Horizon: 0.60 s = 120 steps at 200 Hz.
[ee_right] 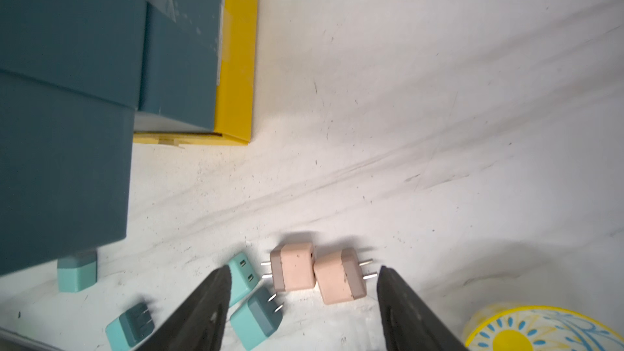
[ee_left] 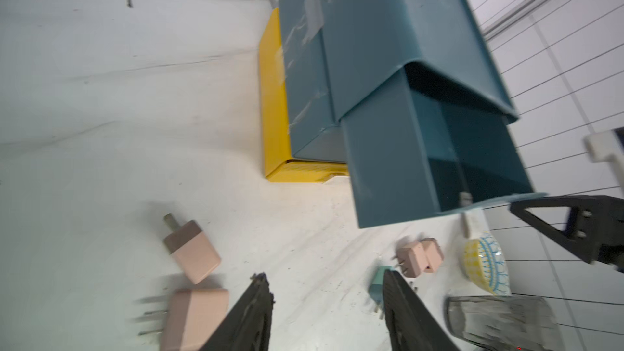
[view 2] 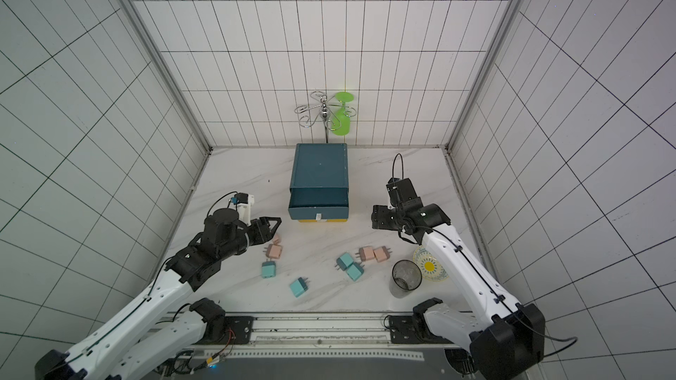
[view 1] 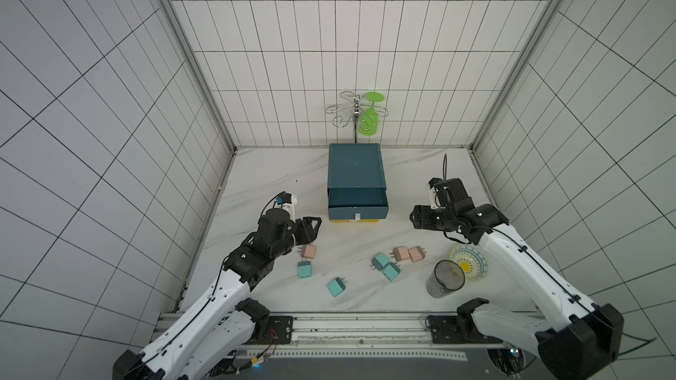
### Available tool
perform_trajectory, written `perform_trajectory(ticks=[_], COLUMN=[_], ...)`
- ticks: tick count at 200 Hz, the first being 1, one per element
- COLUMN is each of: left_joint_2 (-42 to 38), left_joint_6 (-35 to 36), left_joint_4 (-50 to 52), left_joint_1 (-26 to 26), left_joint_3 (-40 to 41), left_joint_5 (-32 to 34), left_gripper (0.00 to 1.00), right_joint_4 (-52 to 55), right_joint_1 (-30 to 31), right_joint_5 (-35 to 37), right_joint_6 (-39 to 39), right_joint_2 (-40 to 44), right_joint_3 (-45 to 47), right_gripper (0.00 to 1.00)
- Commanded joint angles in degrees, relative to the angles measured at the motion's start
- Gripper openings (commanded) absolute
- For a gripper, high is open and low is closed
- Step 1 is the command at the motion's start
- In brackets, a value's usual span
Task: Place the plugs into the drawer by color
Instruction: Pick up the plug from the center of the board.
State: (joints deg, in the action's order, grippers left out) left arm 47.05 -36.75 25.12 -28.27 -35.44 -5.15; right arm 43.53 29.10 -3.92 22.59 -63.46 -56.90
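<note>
Drawer [view 1: 356, 168] at back-centre of table [view 1: 270, 191], front toward robot. Top tray [view 1: 356, 199] pulled well out, dark inside; yellow tray [view 1: 340, 220] at bottom poking out a little. All eight plugs [view 1: 391, 271] loose on table in front of drawer, none gripped.

L gripper [view 1: 316, 230] raised over table, off drawer's front corner on L side, pointing toward drawer. Jaws clearly apart, holding nothing; only bare table betw fingers [ee_left: 256, 302] in L wrist view. Pink plug [view 1: 309, 251] just beside it, prongs toward L arm. 2nd pink [view 2: 277, 238] half hidden under L fingers in a top view; both seen close together in L wrist view, blurred. Teal plug [view 1: 304, 269] just robot-side of pink plug, close; touching or not, can't tell. Lone teal [view 1: 336, 286] further toward robot, nr table centre, apart from rest.

R gripper [view 1: 412, 218] off drawer's other front corner, raised, pointing toward drawer. Jaws clearly apart too, empty. Pink pair [view 1: 401, 253] framed betw its fingers in R wrist view but lying on table beyond tips, untouched. Pair touching each other, prongs facing opposite ways. Teal pair [view 1: 380, 261] just beside pink pair on L side, close together.

Cup [view 1: 446, 277] & patterned bowl [view 1: 473, 263] by R arm, just beside each other. Wire rack [view 1: 342, 111] w/ green goblet [view 1: 369, 118] hanging, behind drawer at back wall.
</note>
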Motion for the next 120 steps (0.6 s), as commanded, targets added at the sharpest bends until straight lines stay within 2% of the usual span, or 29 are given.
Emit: perform_trajectory(ticks=[1,17,38,50,62,83,120], left_joint_2=[1.6,2.9,4.8,6.5,8.4,14.3,26.5], left_joint_6=[3.1,3.1,3.4,3.4,2.5,2.9,2.2], left_joint_4=[3.4,1.1,1.6,0.2,0.0,-2.9,-4.1], left_joint_1=[0.0,0.1,0.3,0.4,0.3,0.2,0.4], left_joint_3=[2.8,4.4,4.1,4.6,4.4,4.5,-0.1], left_joint_5=[5.1,6.5,9.8,10.9,11.9,13.6,14.0], left_gripper=[0.55,0.55,0.58,0.63,0.64,0.65,0.67], right_joint_4=[0.1,-0.4,-1.2,-3.0,-4.3,-6.9,-8.9], right_joint_1=[2.6,5.4,9.2,10.2,10.4,10.4,10.4], right_joint_5=[-3.7,-5.0,-2.3,-1.4,-1.2,-1.0,-1.3], right_joint_6=[2.9,4.8,6.9,7.5,7.6,7.1,5.7], right_joint_2=[3.8,5.0,7.2,8.7,10.0,11.5,12.6], right_joint_3=[2.6,4.3,7.6,9.4,10.7,12.2,14.0], right_gripper=[0.72,0.72,0.73,0.73,0.73,0.73,0.75])
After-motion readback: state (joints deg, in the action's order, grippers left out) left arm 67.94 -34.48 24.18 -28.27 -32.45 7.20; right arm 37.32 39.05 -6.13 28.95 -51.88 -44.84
